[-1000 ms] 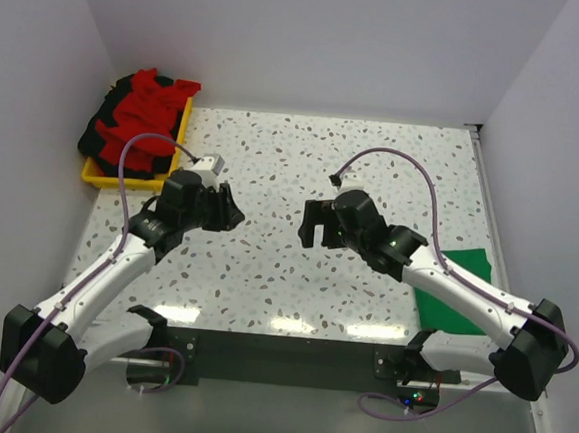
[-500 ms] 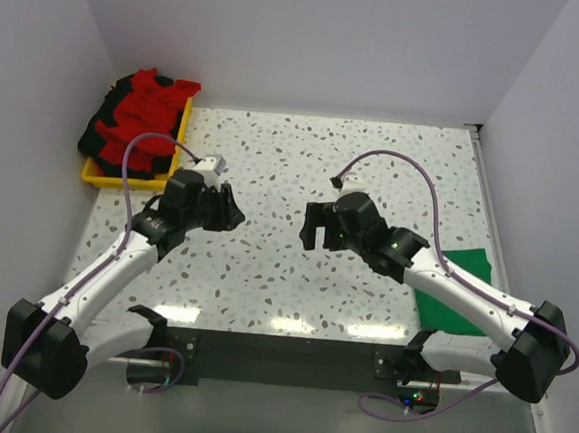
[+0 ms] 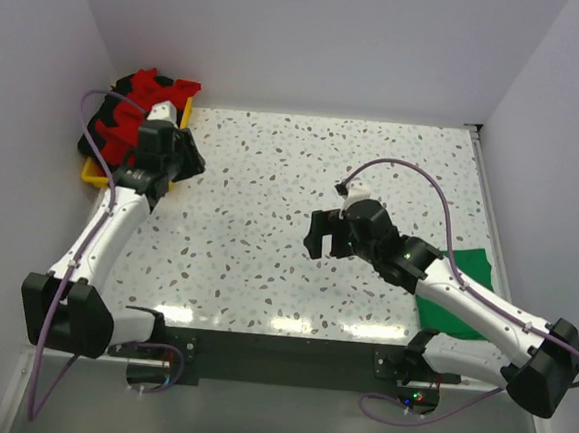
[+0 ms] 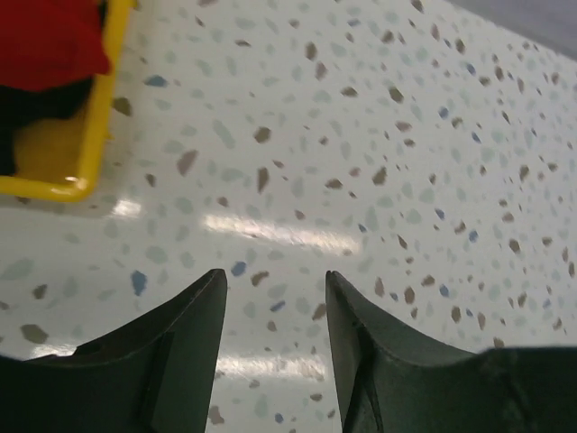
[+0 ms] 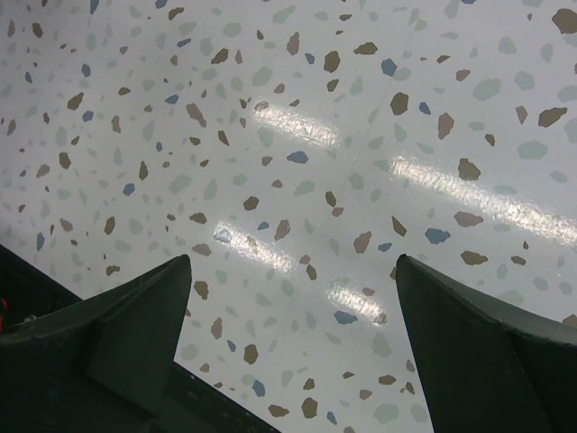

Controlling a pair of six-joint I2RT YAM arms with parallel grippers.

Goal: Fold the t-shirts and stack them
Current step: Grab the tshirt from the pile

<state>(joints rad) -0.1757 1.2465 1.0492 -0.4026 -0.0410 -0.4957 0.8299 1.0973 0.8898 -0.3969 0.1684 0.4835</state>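
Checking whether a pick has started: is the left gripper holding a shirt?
No, the left gripper is open over the speckled table beside the yellow tray, with nothing between its jaws.

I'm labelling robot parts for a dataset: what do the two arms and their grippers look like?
Both the left arm and the right arm have white links with bulky black joints, and a mauve cable loops along each. The fingers are dark and wedge-shaped, tapering to blunt tips. No markings are visible.
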